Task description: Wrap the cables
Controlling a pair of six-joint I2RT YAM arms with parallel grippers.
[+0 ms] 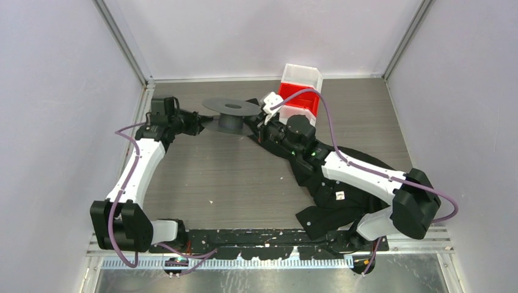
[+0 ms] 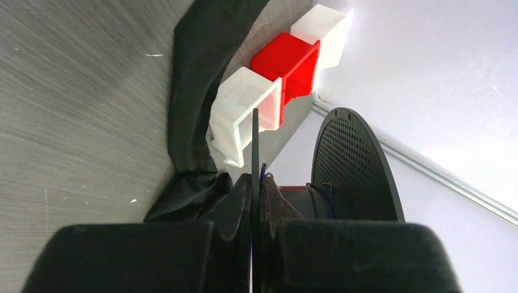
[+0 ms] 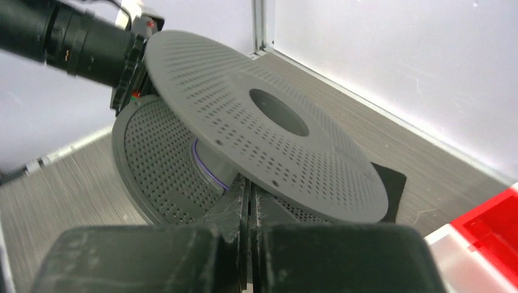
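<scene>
The dark grey two-flanged reel [image 1: 232, 108] is tilted above the far middle of the table. My left gripper [image 1: 200, 125] is shut on the rim of one flange, seen edge-on between its fingers in the left wrist view [image 2: 255, 180]; the other perforated flange [image 2: 357, 165] stands to the right. A few turns of the thin dark wire [image 2: 321, 198] lie on the hub. My right gripper [image 1: 256, 125] is shut, its tips [image 3: 249, 183] between the flanges [image 3: 269, 134] at the hub. The wire [image 3: 204, 165] runs round the hub into these tips.
A black garment [image 1: 330, 189] lies under the right arm and reaches behind the reel [image 2: 195, 91]. A red bin [image 1: 299, 97] and a white bin [image 1: 301, 74] stand at the back wall. A small white holder [image 1: 270, 101] is next to the reel.
</scene>
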